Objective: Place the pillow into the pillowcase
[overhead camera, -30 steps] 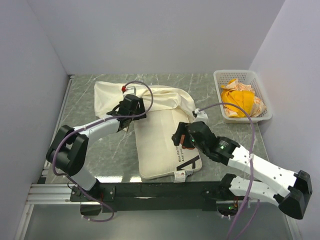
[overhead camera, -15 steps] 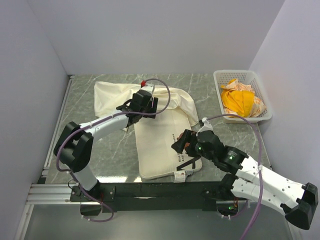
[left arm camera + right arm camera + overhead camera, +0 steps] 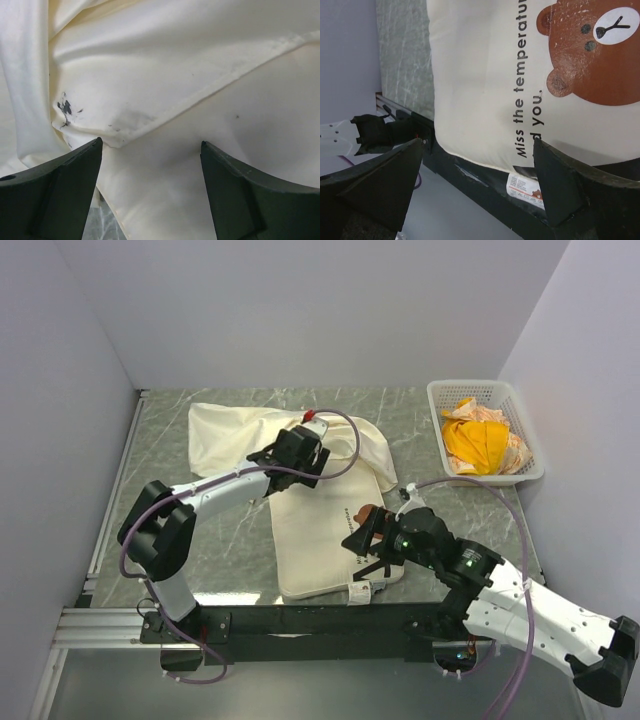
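Some of the pillow [image 3: 320, 530] is lost to us under the pillowcase [image 3: 225, 430]; left gripper [image 3: 151, 144] and right gripper [image 3: 477, 144] hover above it, spread wide, empty.

"Miss the temperatu…" on pillow [image 3: 470, 75]

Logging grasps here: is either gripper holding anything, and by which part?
Nothing is held. The left gripper stands open over the pillowcase hem; the right gripper stands open over the pillow at its printed end.

Pale lilac walls [image 3: 300, 310], green marble table [image 3: 220, 530]
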`<state>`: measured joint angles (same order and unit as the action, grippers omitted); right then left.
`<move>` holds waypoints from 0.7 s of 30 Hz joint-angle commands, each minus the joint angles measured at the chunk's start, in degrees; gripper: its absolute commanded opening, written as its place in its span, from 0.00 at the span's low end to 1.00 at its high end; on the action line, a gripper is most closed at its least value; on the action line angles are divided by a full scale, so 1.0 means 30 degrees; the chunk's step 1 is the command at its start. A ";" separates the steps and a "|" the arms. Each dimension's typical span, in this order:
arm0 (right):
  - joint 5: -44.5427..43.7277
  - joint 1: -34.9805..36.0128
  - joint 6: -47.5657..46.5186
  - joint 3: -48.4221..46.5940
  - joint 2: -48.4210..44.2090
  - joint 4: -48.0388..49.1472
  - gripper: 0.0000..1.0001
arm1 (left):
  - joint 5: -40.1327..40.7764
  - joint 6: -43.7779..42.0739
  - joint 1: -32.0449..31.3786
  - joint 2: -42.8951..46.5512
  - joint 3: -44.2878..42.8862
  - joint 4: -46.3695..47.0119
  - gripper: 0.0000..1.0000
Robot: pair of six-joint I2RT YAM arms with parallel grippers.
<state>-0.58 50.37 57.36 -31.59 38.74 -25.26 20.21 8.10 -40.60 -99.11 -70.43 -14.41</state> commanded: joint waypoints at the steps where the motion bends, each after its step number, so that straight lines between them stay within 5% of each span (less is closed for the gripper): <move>1: 0.0719 -0.0061 0.0390 -0.0455 -0.0491 -0.0282 0.97 | 0.1437 -0.0737 -0.0880 0.0664 -0.1100 -0.1198 0.84; 15: 0.2184 -0.0061 0.0888 -0.0163 -0.1458 -0.0750 0.98 | 0.3575 -0.2404 -0.0208 -0.2464 -0.3003 -0.0764 0.88; 21: 0.4990 -0.0090 0.1591 0.1154 -0.2455 -0.0108 0.98 | 0.4543 -0.2086 0.0934 -0.4170 -0.4411 -0.0468 0.79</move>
<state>7.44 50.37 60.29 -30.50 33.30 -27.03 30.37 2.35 -40.25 -109.78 -80.55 -16.88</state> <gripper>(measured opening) 0.982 0.835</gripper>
